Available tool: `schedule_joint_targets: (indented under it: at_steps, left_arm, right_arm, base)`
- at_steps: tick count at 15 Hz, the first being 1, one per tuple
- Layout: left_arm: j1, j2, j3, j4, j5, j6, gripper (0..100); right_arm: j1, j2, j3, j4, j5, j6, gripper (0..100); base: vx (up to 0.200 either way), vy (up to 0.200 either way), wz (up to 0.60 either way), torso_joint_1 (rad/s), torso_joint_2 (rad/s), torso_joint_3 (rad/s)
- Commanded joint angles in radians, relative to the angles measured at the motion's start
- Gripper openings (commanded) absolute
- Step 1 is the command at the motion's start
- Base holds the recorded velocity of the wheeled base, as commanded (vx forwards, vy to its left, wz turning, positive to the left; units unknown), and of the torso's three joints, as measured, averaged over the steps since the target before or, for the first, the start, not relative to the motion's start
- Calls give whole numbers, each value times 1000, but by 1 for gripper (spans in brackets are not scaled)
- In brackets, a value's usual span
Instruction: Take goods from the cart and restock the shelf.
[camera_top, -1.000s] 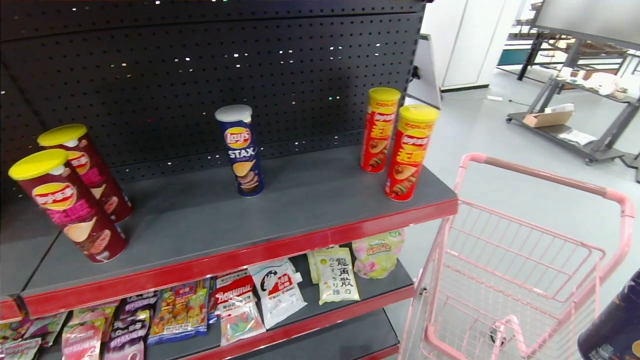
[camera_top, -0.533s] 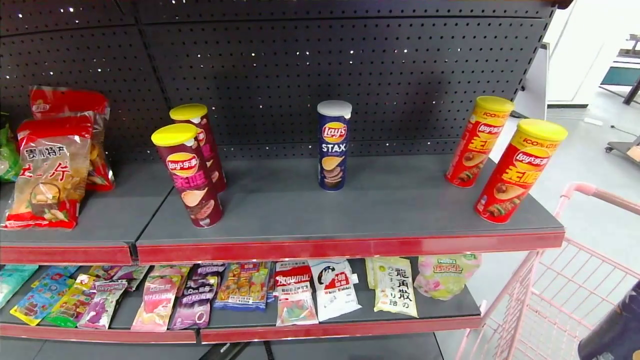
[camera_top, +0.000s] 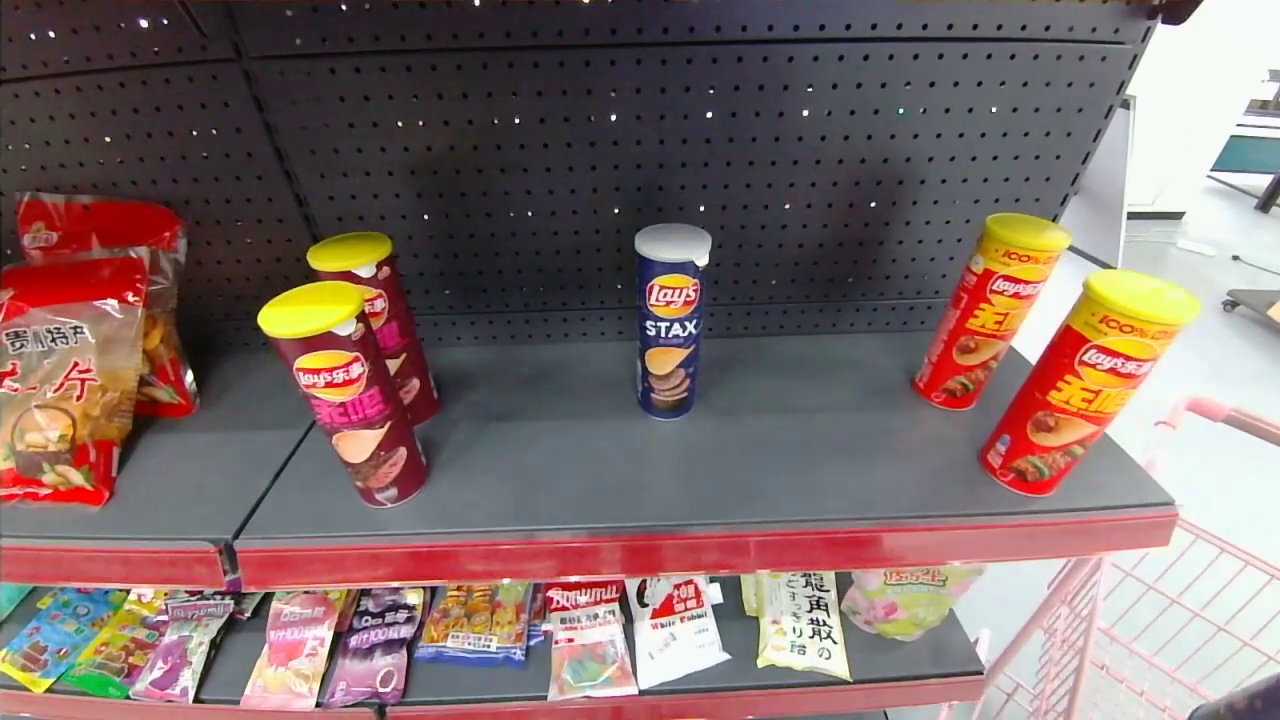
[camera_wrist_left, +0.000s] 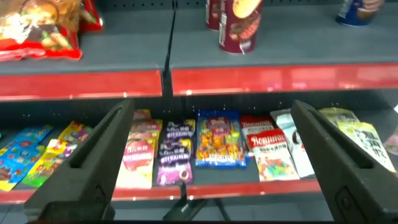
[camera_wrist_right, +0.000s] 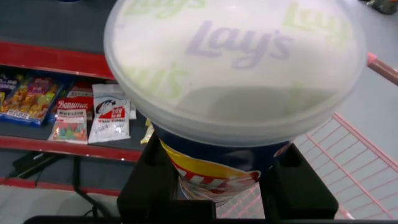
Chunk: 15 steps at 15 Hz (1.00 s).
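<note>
Right gripper: fingers clamped on either side of the held can, a blue tube with a pale lid, gripped on the body below that lid. The lid faces the wrist camera. The held can is off the shelf, out in front of the shelf's red front lip and toward its right end, with pink cart wire beyond it. Left gripper: fingers spread wide apart with nothing between them, positioned in front of the shelf and lower than its lip, facing the tier beneath. On the shelf, near mid-length and toward the back panel, stands the shelf can, blue with a grey lid, upright and well apart from its neighbours. Toward the shelf's left end stand two maroon cans with yellow lids: the front maroon can sits nearer the lip, and the rear maroon can is just behind it; whether they touch cannot be told. At the shelf's right end stand two red cans with yellow lids: the front red can is close to the right front corner, and the rear red can is farther back and apart from it. Past the shelf's left end, on the adjoining board, stand red snack bags. On the tier below the shelf lies a row of flat packets. The cart stands beside the shelf's right end, lower than its lip.
</note>
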Motion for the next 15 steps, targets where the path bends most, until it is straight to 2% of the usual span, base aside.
schedule_joint_targets:
  at_steps: [1,6,7,8,9,10,15]
  left_arm:
    - [0,1,0,0,0,-1,100]
    - [-2,15,0,0,-9,3,100]
    - [-2,15,0,-3,-63,17,100]
    - [-2,18,-4,5,-112,62,100]
    - [-2,18,-4,5,-112,62,100]
    - [-5,24,-4,2,-136,69,100]
    - [-5,24,-3,0,-141,71,100]
  right_arm:
    - [2,-44,11,0,0,0,0]
    - [3,-116,62,1,-3,-26,0]
    - [3,-117,74,-3,2,-26,0]
    - [3,-114,74,-5,5,-26,0]
    - [3,-114,74,-5,5,-26,0]
    - [2,-102,71,-3,-4,-25,0]
    - [-2,-30,37,-6,-4,-25,0]
  base:
    - [0,0,0,0,0,0]
    - [0,0,0,0,0,0]
    - [0,0,0,0,0,0]
    - [0,0,0,0,0,0]
    - [0,0,0,0,0,0]
    - [0,0,0,0,0,0]
    - [0,0,0,0,0,0]
